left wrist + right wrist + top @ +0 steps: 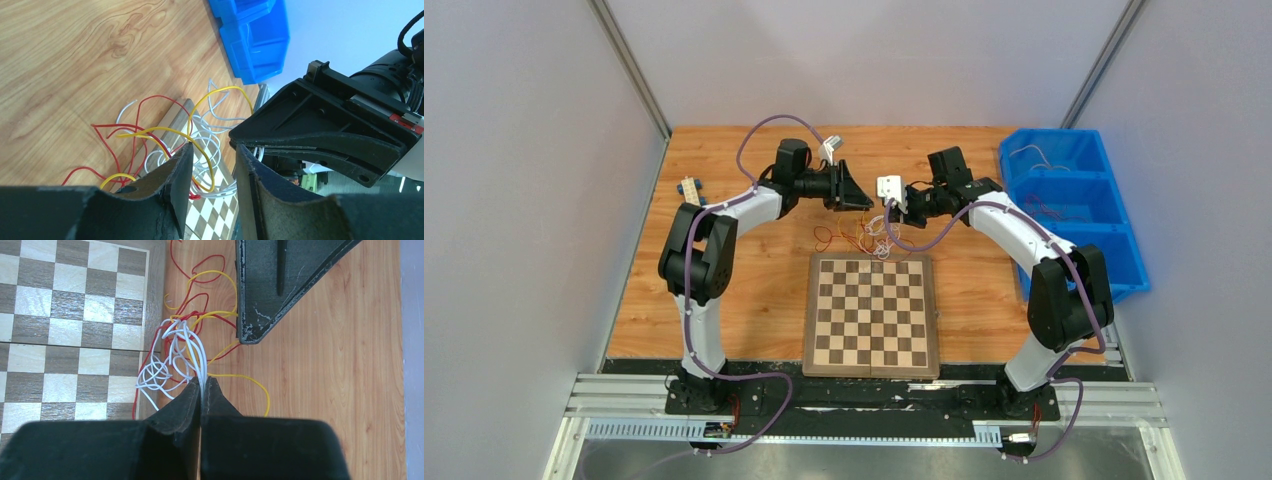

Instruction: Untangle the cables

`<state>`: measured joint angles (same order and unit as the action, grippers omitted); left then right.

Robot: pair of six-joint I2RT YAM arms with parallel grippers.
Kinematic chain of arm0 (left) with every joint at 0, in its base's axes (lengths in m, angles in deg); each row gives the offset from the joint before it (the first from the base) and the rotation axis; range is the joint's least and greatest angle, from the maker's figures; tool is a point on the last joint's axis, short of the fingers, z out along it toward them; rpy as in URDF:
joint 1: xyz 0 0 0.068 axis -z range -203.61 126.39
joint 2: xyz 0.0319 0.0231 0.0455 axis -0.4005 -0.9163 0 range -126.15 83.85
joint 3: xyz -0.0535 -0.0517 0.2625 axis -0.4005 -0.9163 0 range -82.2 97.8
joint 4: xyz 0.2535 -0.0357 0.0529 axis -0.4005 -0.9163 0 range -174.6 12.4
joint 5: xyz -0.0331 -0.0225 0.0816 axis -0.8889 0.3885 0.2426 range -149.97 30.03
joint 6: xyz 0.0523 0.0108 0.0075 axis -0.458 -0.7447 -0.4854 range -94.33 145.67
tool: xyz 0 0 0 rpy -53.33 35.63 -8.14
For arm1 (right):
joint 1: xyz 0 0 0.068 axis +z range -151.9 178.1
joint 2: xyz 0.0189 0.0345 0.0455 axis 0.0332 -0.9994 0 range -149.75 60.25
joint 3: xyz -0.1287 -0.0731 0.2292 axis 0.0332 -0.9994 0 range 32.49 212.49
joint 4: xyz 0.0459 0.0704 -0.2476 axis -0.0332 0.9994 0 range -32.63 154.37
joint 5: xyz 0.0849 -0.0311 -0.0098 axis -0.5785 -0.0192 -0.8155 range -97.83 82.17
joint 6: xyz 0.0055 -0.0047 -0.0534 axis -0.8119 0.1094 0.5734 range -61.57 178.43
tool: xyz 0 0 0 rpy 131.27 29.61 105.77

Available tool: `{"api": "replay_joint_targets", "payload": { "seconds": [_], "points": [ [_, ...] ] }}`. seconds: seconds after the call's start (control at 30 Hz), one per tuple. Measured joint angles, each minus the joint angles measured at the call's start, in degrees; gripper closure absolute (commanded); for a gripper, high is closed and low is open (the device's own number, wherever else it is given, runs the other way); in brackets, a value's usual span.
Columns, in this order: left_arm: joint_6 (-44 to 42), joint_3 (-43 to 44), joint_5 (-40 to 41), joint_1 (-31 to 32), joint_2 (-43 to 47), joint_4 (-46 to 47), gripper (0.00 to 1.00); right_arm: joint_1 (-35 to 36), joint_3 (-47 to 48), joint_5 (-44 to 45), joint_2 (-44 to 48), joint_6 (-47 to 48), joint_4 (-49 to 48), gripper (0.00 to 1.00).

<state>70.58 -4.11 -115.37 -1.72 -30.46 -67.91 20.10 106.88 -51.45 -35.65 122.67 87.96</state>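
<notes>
Inward, left tool (215,150) opposite right tool (201,382), above cables (867,237).

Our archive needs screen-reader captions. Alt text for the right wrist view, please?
The black right gripper is shut on thin white wires that run up into a tangle of red, yellow and white wires lying across the edge of a wooden chessboard on a wood-grain table.

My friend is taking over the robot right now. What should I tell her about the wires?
Right gripper: shut on white cables from the tangle.
Left gripper: open, holding nothing, right by the red and yellow cables.
Where: the tangle lies on the wooden table at the chessboard's far edge.
Done: a few cables lie apart in the blue bin; the rest are looped together.
Left to do: pull the white ones free, then part red from yellow.
</notes>
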Motion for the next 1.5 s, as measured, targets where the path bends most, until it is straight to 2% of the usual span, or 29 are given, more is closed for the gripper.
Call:
{"api": "replay_joint_targets", "payload": {
  "seconds": [0.13,0.17,0.2,0.23,0.3,0.4,0.53,0.7,0.93,1.0,1.03,1.13,1.23,1.37,1.5],
  "points": [
    [-0.04,0.0,-0.68,0.11,0.0,-0.07,0.67,0.0,0.0,0.04,0.0,0.0,0.0,1.0],
    [-0.11,0.0,-1.09,0.2,0.0,-0.07,0.77,0.0,0.0,0.09,0.0,0.02,0.0,1.0],
    [-0.04,0.0,-1.36,0.31,0.0,-0.13,0.82,0.0,0.0,0.15,0.0,0.09,0.0,0.98],
    [-0.15,0.0,-1.7,0.44,0.0,-0.31,0.94,0.0,0.0,0.37,0.0,0.2,0.0,0.94],
    [-0.46,0.22,-2.47,0.5,0.0,-0.83,1.0,0.0,0.0,1.07,0.0,0.35,0.0,0.87],
    [0.44,0.26,-2.78,-0.15,0.61,-0.31,1.0,-0.48,-0.61,2.23,0.0,0.44,-0.2,0.81],
    [4.81,0.24,-3.39,-2.95,4.04,4.81,1.0,-1.77,-2.6,4.02,-0.48,0.61,0.0,0.81],
    [12.66,2.01,-4.63,-8.17,9.84,15.34,1.0,-3.96,-3.17,6.86,-5.55,0.59,-0.17,0.92],
    [20.44,13.14,-4.5,-12.87,12.68,23.85,1.0,-5.07,-4.2,10.49,-11.89,0.5,0.02,0.99],
    [21.2,16.68,-4.44,-13.66,13.09,24.46,1.0,-5.22,-4.24,10.97,-12.5,0.37,0.02,0.92],
    [21.38,18.38,-4.48,-14.05,13.4,24.41,1.0,-5.22,-4.24,11.17,-12.63,0.35,0.02,0.84],
    [20.94,22.36,-4.59,-14.6,14.25,23.67,1.0,-5.64,-3.48,10.73,-12.63,-1.64,0.9,0.52],
    [20.35,23.87,-5.35,-14.58,15.61,22.75,1.0,-6.12,0.22,8.72,-12.22,-6.16,3.28,0.31],
    [19.67,23.17,-6.45,-14.38,16.85,21.27,1.0,-6.51,9.33,3.82,-9.03,-14.03,4.48,0.15],
    [18.99,19.52,-7.02,-13.55,18.12,19.61,1.0,-6.36,19.74,-2.03,-4.57,-22.62,3.56,0.1]
  ]
}}
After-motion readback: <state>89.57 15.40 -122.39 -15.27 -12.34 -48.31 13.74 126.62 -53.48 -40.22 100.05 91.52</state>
